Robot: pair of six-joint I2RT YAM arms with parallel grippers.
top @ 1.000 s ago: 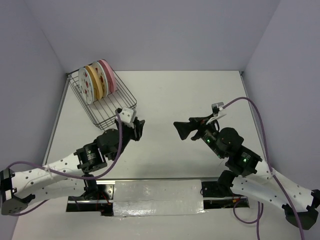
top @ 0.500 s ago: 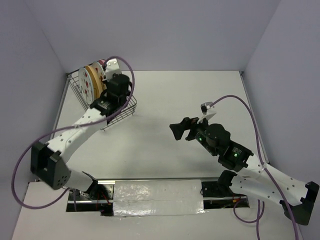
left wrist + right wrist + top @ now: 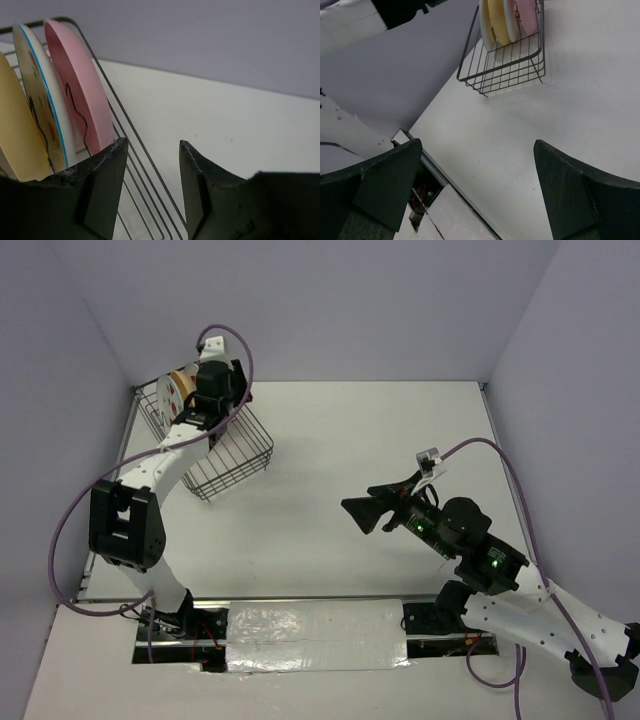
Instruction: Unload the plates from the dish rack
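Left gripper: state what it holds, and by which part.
Nothing. The left gripper is open, its fingers empty, beside the pink plate in the dish rack.

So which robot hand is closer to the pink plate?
Left. The left gripper hovers open right beside the pink plate at the dish rack; the right gripper is far off across the table.

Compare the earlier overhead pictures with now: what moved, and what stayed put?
The left arm swung from mid-table to the dark wire dish rack; its left gripper, open and empty, now sits beside the round pink plate. The right arm drifted slightly, right gripper open. All four plates stay upright in the rack, which hasn't shifted.
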